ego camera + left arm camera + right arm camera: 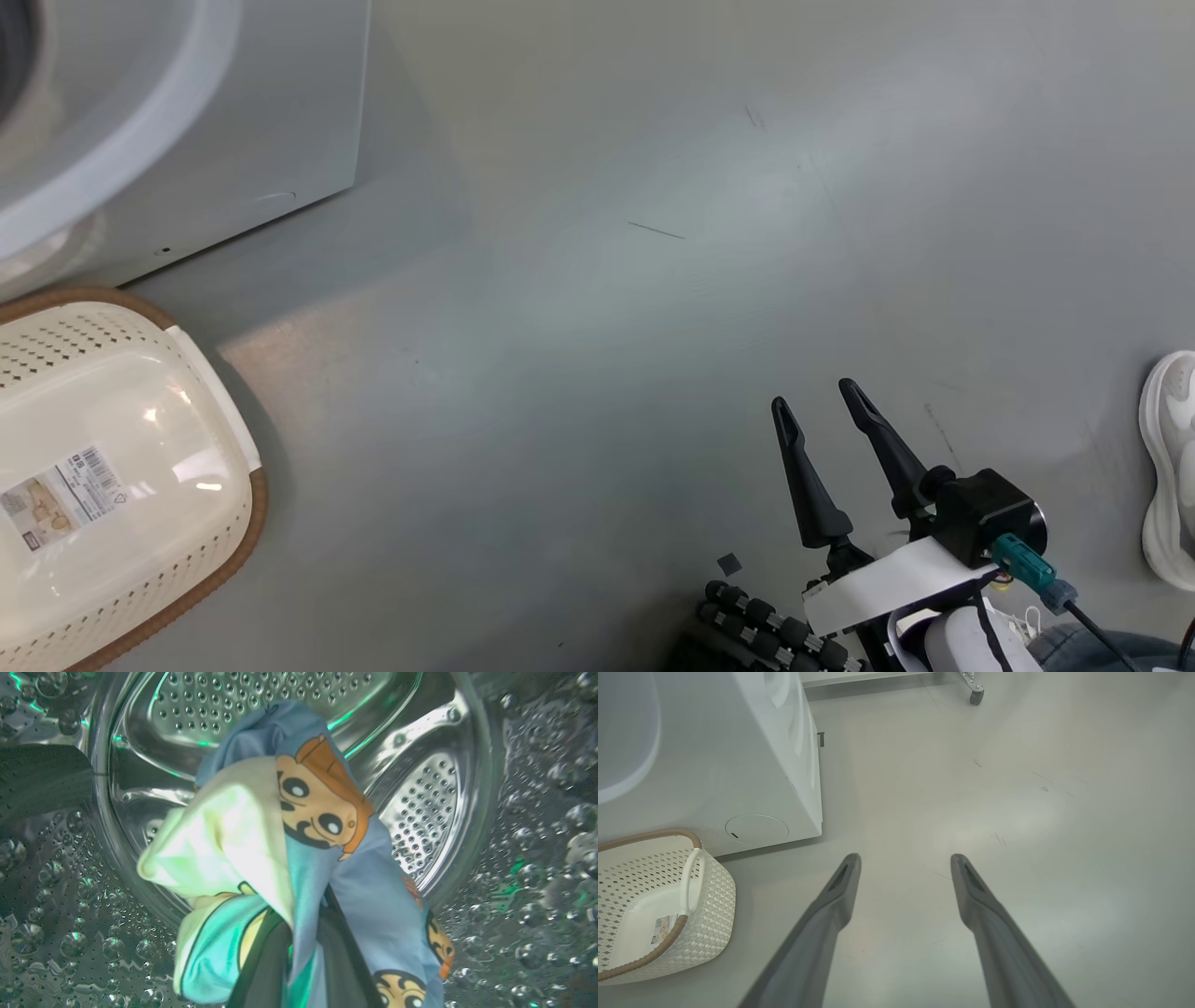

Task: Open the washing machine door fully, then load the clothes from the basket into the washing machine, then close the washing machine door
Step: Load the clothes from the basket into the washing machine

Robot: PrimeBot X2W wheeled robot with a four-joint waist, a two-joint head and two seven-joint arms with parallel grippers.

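Left claw [303,905] clamps narrow on light blue cartoon-print fabric clothes [289,826]. The bundle is straight ahead of it, long axis along the fingers, inside the perforated steel washer drum [420,802], so release looks next. Right claw [814,397] is wide and holds nothing. Head view adds the cream perforated plastic basket [224,560], far to that claw's left.
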